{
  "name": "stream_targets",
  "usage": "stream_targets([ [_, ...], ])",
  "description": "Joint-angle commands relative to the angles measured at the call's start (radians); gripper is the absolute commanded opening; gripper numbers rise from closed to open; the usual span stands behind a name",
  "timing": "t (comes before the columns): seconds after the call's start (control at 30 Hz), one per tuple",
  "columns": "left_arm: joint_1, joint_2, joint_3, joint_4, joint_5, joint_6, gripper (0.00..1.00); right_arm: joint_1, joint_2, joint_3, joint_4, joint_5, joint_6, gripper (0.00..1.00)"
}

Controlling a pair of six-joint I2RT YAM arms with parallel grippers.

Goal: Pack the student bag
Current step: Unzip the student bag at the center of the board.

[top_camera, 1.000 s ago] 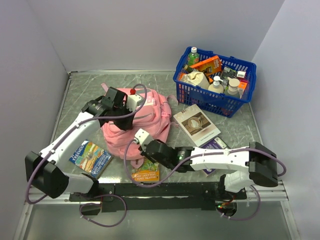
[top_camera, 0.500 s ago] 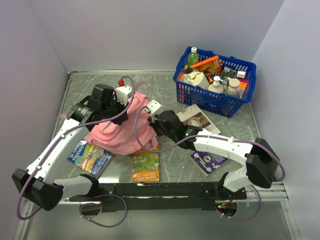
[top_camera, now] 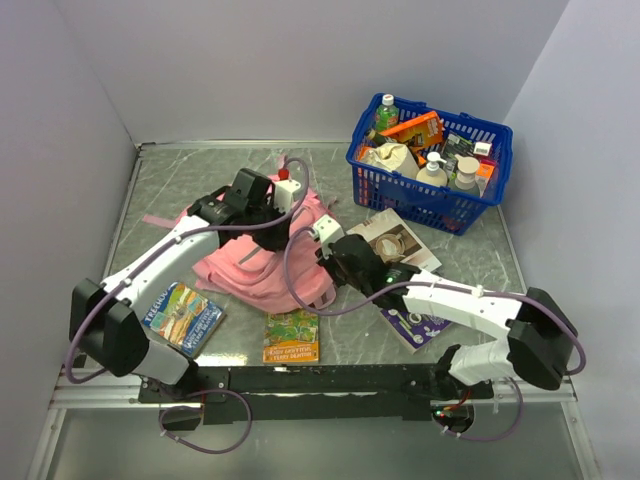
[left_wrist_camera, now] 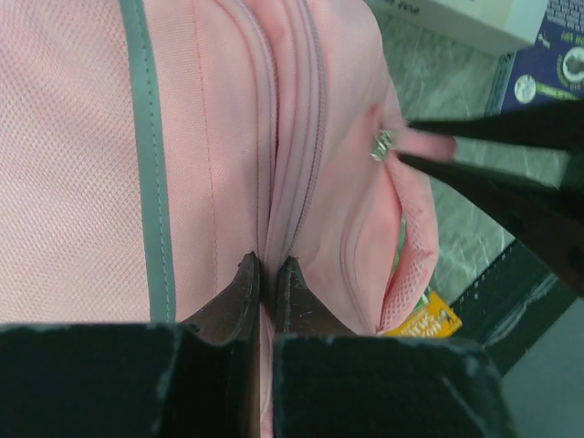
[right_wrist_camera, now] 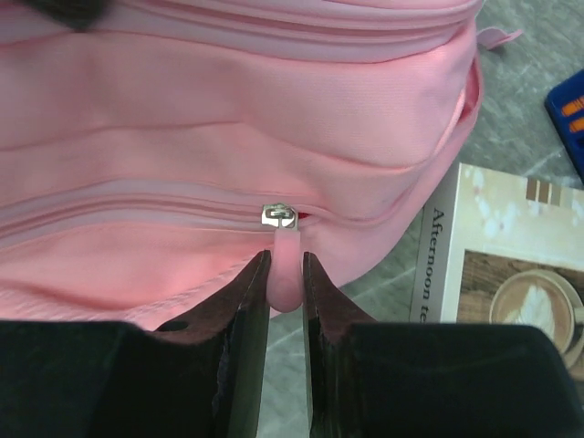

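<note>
Just past the orange booklet (top_camera: 291, 338), the student bag (top_camera: 245, 272) lies slumped left of centre on the table, both wrists covering much of it (so its top end and long axis are hard to make out). The right gripper (right_wrist_camera: 285, 260) is clamped on the pink zipper pull (right_wrist_camera: 286, 278) at its right side. Further back, the left gripper (left_wrist_camera: 268, 270) pinches a fabric ridge beside the zip line, jaws together.

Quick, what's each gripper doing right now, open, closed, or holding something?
Left gripper: closed, pinching the student bag fabric.
Right gripper: closed on the bag's pink zipper pull.
</note>
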Motion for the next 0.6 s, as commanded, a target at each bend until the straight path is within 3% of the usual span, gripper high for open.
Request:
stream_targets([
  [0.0,-0.004,0.012,-0.022,0.297,0.071,-0.075,0.01,0.040,-0.085,-0.008,-0.020,-0.045,0.073,0.00],
  [0.23,-0.007,0.080,-0.009,0.377,0.140,-0.166,0.01,0.103,-0.053,-0.025,-0.008,-0.082,0.125,0.00],
  [0.57,-0.007,0.069,0.062,0.346,0.229,-0.235,0.01,0.190,0.132,0.113,-0.042,-0.057,0.169,0.00],
])
